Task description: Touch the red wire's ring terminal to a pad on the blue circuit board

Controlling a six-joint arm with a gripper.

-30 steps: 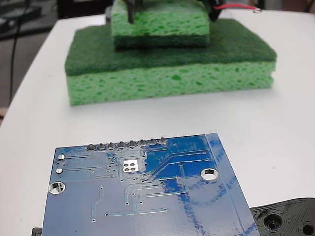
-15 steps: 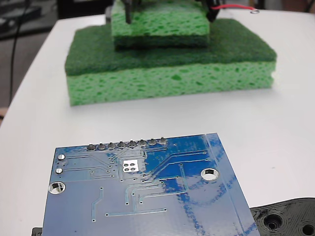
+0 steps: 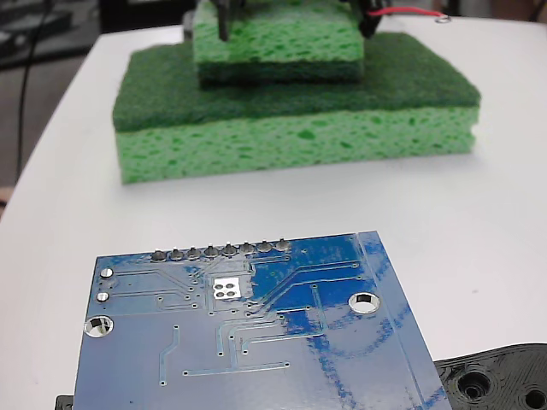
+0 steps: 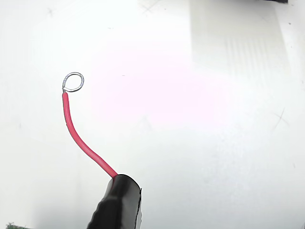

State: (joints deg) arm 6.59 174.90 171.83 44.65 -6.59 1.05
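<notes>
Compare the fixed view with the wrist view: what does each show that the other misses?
Only the fixed view shows the blue circuit board, its square pad, the stacked green sponges and a black plastic part. Only the wrist view shows the ring terminal clearly, and the black sleeve. Both show the red wire and the white table.

Gripper (image 3: 295, 21): seen only in part at the top edge of the fixed view, as two dark fingers (image 3: 225, 19) pointing downward, one at left and one at right, well apart from each other. Whether they grip anything cannot be told. Arm and wrist: out of frame in both views.
</notes>
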